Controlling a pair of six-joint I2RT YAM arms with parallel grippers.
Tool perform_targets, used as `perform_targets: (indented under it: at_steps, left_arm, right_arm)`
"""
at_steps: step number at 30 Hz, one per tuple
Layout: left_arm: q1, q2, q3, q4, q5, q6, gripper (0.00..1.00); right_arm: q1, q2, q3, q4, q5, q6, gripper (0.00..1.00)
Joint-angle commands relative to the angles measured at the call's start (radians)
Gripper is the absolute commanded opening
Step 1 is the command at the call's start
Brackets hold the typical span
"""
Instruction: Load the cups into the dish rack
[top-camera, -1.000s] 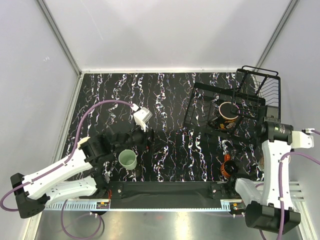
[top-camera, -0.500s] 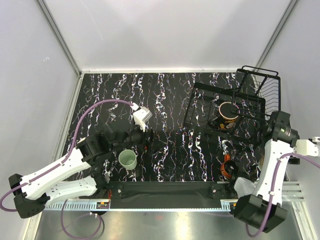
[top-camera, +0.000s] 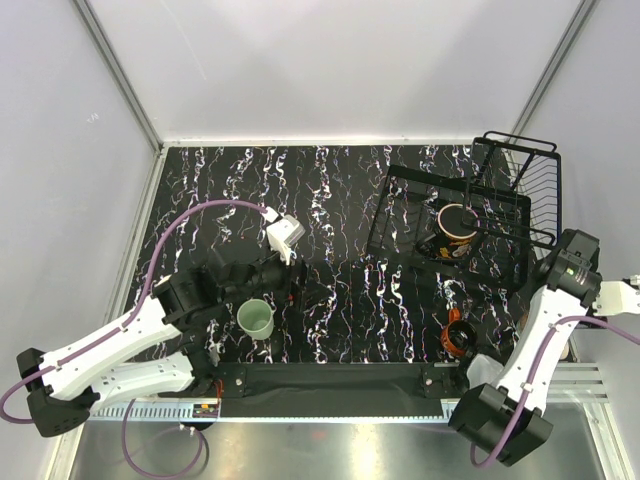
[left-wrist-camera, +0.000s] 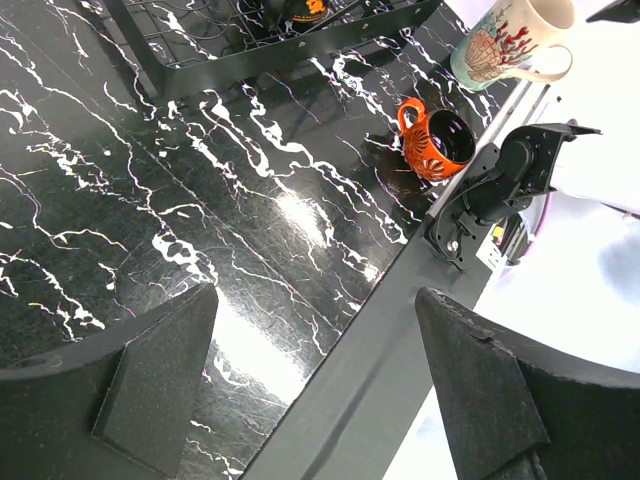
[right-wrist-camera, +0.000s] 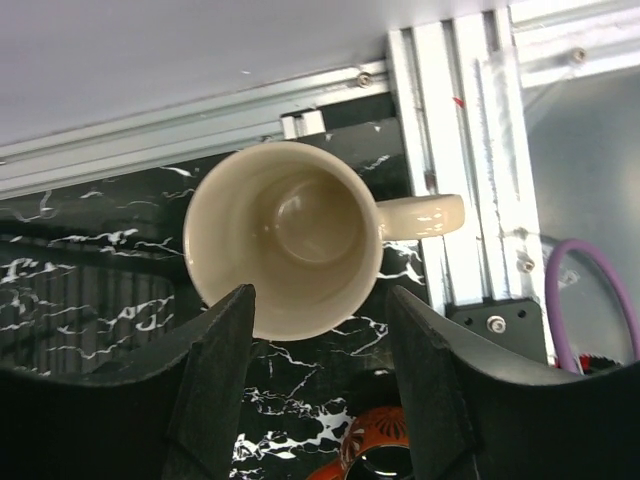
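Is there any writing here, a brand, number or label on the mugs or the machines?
No text can be read in any view.
The cream mug has a printed picture, no words.
The orange-red mug has a pattern only.
The black mug in the rack has print too small to read.

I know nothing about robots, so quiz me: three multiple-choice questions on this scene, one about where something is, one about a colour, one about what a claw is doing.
1. Where is the black mug with the printed pattern?
A. inside the basket of the black wire dish rack
B. outside the rack, beside it
C. held in a gripper

2. What colour is the small mug nearest the left gripper?
A. glossy red
B. pale mint-green
C. cream

3. The right gripper above the cream-beige mug is:
A. shut on the handle
B. open
C. shut on the rim

Answers: 1 A, the overhead view shows it within the wire basket. 2 B, the mug beside that gripper is mint-green. 3 B, the right wrist view shows its fingers spread wide.
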Motion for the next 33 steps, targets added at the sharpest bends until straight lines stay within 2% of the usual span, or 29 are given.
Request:
perform_targets:
  at_steps: [1, 10, 33]
  left_arm:
    - [0.005, -0.003, -0.001, 0.063, 0.03, 0.006, 0.86]
    - [0.005, -0.001, -0.012, 0.073, 0.038, 0.015, 0.87]
    - [0.005, -0.006, -0.016, 0.062, 0.047, 0.036, 0.88]
  right_arm:
    - [-0.005, -0.03, -0.011, 0.081, -0.007, -0.068, 0.62]
    - [-0.005, 0.07, -0.034, 0.176, -0.032, -0.094, 0.54]
    - [-0.005, 0.123, -0.129, 0.305, -0.067, -0.093, 0.54]
